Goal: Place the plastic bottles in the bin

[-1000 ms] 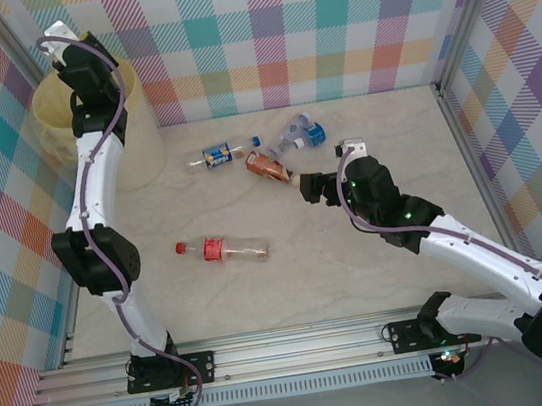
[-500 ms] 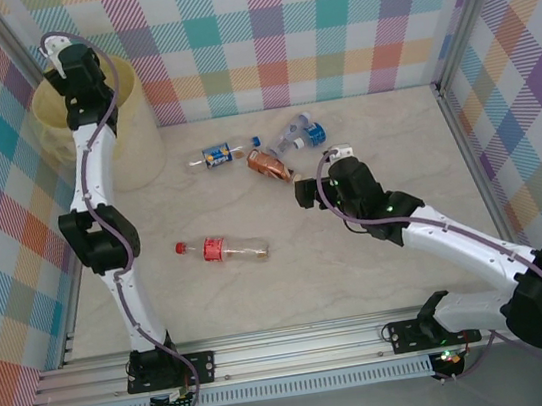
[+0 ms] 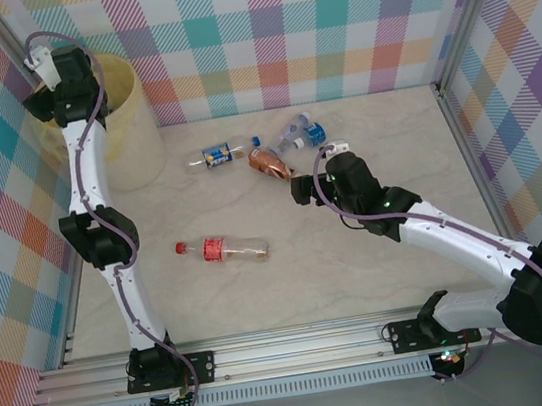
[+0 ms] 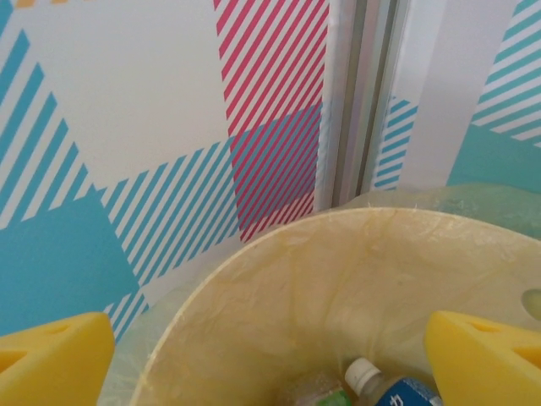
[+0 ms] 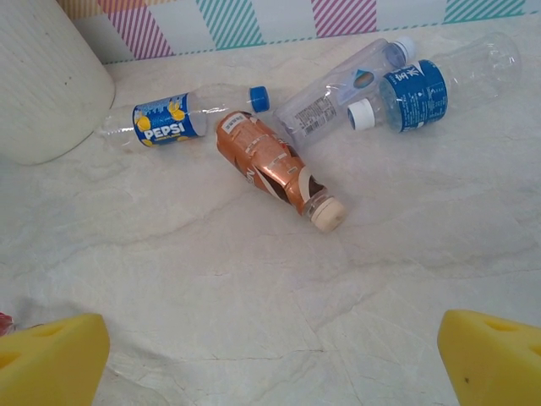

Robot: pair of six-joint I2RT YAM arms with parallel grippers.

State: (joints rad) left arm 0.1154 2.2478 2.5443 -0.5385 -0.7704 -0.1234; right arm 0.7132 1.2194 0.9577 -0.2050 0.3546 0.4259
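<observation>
Bottles lie in two places; at the bottom of the bin point(image 4: 254, 279) a white-capped bottle with a blue label point(image 4: 385, 391) rests beside a green-labelled one point(image 4: 325, 394); the bin stands at the far left corner of the table point(image 3: 315, 298); the left gripper point(image 4: 270, 355) hangs over the bin's mouth, its yellow pads point(image 4: 51, 355) spread wide with nothing between them. Near the far wall a Pepsi bottle point(image 5: 165, 121), a crumpled brown bottle point(image 5: 266, 165), a clear bottle point(image 5: 334, 93) and a blue-labelled bottle point(image 5: 431, 80) lie in a loose cluster on the table; a red-labelled bottle point(image 3: 222, 249) lies well apart from them, nearer the arms; the right gripper point(image 5: 270, 355) hovers well above the table, near the brown bottle's cap end, jaws wide and empty.
</observation>
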